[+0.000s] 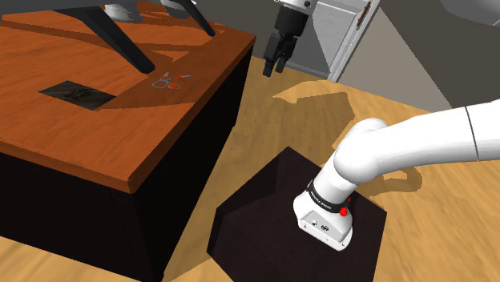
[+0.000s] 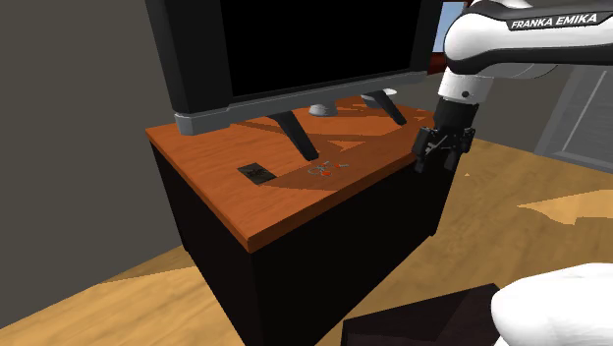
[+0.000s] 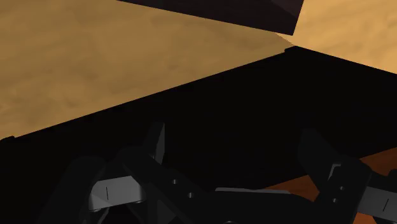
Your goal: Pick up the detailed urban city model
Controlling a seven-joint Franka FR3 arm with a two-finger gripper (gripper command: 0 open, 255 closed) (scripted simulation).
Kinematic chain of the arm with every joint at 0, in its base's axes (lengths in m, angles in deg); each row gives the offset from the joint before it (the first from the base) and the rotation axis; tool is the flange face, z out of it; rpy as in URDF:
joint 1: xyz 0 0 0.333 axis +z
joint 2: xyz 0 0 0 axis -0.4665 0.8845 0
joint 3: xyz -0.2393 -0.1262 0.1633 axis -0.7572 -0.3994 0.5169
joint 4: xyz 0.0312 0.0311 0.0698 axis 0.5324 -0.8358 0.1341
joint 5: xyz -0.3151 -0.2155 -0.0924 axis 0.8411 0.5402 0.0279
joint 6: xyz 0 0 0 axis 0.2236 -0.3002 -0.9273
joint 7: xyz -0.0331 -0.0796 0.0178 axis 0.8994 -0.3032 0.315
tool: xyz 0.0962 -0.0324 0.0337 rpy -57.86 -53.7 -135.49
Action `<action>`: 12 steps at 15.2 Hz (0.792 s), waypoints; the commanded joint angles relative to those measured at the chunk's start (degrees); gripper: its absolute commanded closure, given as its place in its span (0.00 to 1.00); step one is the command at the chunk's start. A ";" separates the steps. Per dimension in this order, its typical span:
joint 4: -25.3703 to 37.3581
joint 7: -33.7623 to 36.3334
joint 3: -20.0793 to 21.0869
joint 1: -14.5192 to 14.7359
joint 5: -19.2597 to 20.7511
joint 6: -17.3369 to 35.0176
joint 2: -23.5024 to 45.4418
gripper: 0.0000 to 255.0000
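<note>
White arm (image 2: 496, 44) lettered FRANKA EMIKA; dark city model (image 2: 253, 173) on cabinet (image 2: 211, 187).

Black gripper (image 3: 232, 137), its two fingers standing apart, black cabinet side (image 3: 210, 108) just beyond them, sliver of reddish-brown wooden top (image 3: 385, 160) beside one finger, tan wood-grain floor (image 3: 95, 57) past the cabinet, corner of a dark box (image 3: 242, 13) farther off.

Tiny city model (image 1: 76, 94) indistinct; television (image 2: 295, 49) cropped by top edge.
</note>
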 commanded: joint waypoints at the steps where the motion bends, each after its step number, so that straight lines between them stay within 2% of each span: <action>1: 0.00 0.00 0.00 0.00 0.00 0.00 0.00 0.00; 7: 4.42 8.65 7.33 2.14 -3.85 3.89 7.12 0.00; 12: 10.07 15.86 13.09 3.20 -5.29 6.82 14.64 0.00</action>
